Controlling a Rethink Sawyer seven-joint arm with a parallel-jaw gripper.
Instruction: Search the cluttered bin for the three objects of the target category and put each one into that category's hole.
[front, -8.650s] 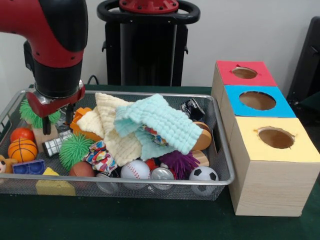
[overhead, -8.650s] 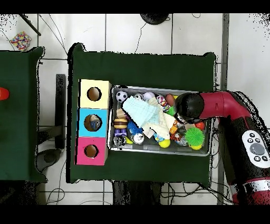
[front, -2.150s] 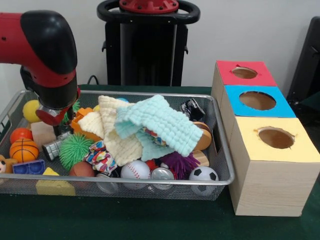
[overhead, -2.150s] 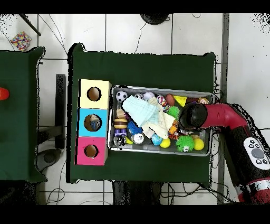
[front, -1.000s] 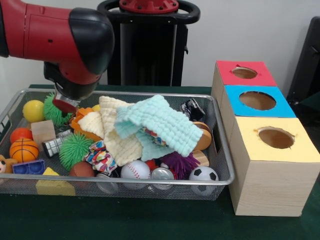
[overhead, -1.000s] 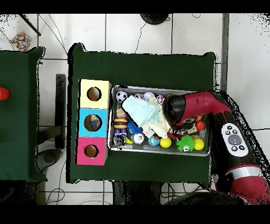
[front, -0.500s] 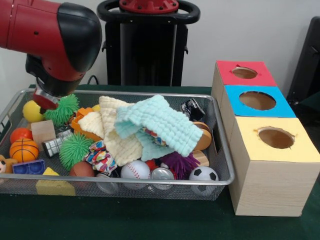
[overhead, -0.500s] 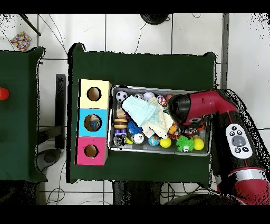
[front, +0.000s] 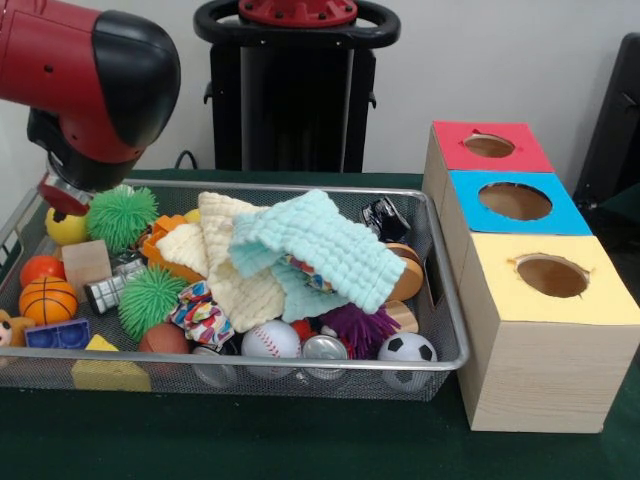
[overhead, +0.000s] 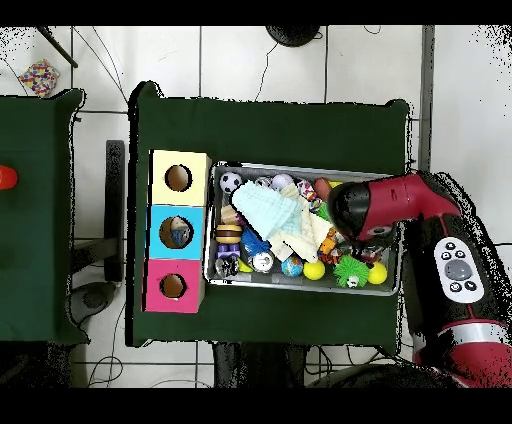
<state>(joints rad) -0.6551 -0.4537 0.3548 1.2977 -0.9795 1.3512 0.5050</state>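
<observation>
While the category being sought could not be read from the views, the candidate objects were all seen lying in the wire mesh bin (front: 440, 300). A green spiky ball (front: 120, 216) sat at the bin's far left in the front view, with a yellow ball (front: 62, 228) just beside it and a second green spiky ball (front: 150, 297) nearer the camera. A small basketball (front: 44, 298), a baseball (front: 270, 339), a soccer ball (front: 406, 349) and a purple spiky ball (front: 360, 326) were ranged along the near side. A mint knitted cloth (front: 325, 245) was draped over a cream cloth (front: 235, 270) in the middle, covering other items.

The gripper (front: 62, 195) was carried above the bin's left end, close over the yellow ball and the far green spiky ball; only its red underside was shown, and whether it was open or closed could not be told. Nothing was seen held beneath it. The red and black arm (overhead: 400, 205) was seen reaching over that end in the overhead view.

Beside the bin, three wooden boxes were set in a touching row: the yellow-topped box (front: 550, 275) nearest, the blue-topped box (front: 515, 202) in the middle, and the red-topped box (front: 488, 146) farthest, each with a round hole.
</observation>
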